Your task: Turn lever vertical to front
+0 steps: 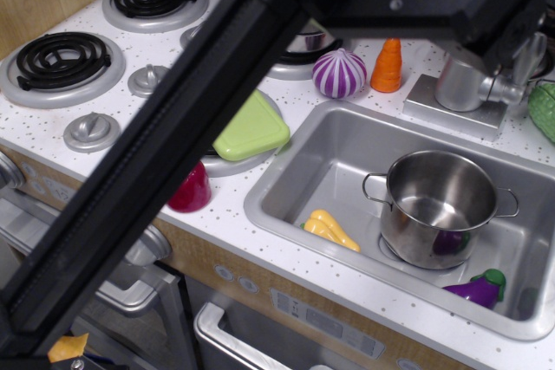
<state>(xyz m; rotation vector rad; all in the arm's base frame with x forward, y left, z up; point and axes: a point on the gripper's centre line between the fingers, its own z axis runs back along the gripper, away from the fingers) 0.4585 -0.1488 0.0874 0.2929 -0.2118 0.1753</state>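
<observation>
Observation.image: arm (217, 127) reaches to surface's (69, 162) back right corner, covering upright lever (529, 58), presumably to turn it; fingers' opening cannot be told.

A white speckled tabletop (260, 181) fills the frame. Black coil burners (62, 56) and grey knobs (91, 130) sit at the upper left. Near the centre lie a green cutting board (253, 130) and a red cup (191, 190). A purple onion (339, 73) and an orange carrot (388, 65) stand at the upper middle, just beside each other. A steel sink (303, 171) is set in at the right.
</observation>
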